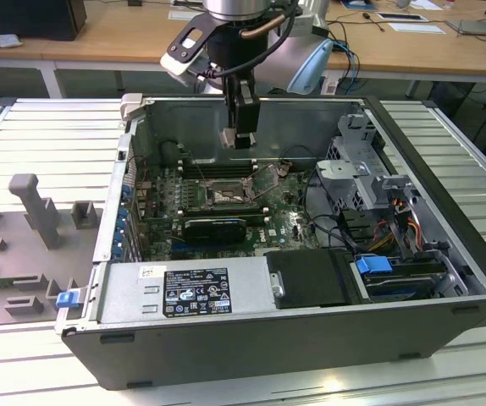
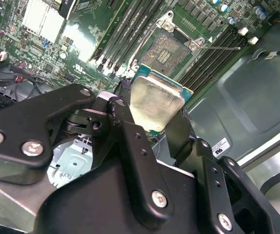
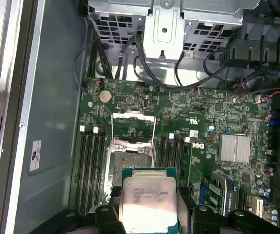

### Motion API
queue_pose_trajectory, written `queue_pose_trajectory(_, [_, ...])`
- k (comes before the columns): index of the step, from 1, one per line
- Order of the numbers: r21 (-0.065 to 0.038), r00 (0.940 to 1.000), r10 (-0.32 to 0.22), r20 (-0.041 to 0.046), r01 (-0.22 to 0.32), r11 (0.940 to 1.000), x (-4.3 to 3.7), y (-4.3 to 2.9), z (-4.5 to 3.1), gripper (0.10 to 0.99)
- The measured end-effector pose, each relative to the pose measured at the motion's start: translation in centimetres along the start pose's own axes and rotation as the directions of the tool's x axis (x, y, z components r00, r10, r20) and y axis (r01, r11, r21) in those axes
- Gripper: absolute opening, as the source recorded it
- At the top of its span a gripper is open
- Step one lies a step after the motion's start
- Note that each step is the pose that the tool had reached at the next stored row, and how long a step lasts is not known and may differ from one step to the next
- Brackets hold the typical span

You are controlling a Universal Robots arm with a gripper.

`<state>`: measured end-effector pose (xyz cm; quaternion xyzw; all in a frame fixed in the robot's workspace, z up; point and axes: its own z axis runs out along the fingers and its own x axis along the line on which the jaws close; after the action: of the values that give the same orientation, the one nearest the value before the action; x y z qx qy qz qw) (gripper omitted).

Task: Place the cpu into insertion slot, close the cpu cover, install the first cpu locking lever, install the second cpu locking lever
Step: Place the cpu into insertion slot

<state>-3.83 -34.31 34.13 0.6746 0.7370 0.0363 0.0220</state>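
**Chip poised over open socket**

A Universal Robots arm reaches straight down into an open dark-grey computer case (image 1: 268, 347) lying on its side on a ribbed metal counter (image 1: 48, 144), wrist vertical and black pincer (image 1: 241, 134) pointing at the green motherboard (image 1: 287, 218).

The pincer is pinching the cpu (image 2: 157, 102), a small flat square chip with a pale silvery-beige metal face, by two opposite edges, one black finger on either side. In both wrist views the metal face is turned up towards the cameras. The edge grip appears chosen to keep the chip's underside free, so that it can meet the contacts flat.

The chip hangs in the air above the board, apart from everything below it. Beneath it lies the insertion slot (image 3: 130, 163), a square socket with a grey-gold contact field in a black and silver frame, flanked by long black memory slots. The cpu cover (image 3: 134, 145), a thin silver frame plate, looks swung back off the socket, leaving the contact field bare.
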Motion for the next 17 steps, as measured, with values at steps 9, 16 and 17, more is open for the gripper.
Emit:
queue_pose_trajectory(9, [0.0, 1.0, 0.0, 0.0001, 0.0, 1.0, -0.01, -0.05, 0.66, 0.525])
queue_pose_trajectory(16, [0.0, 1.0, 0.0, 0.0001, 0.0, 1.0, -0.02, -0.09, 0.92, 0.525])
queue_pose_trajectory(17, [0.0, 1.0, 0.0, 0.0, 0.0, 1.0, -0.02, -0.1, 0.95, 0.525])
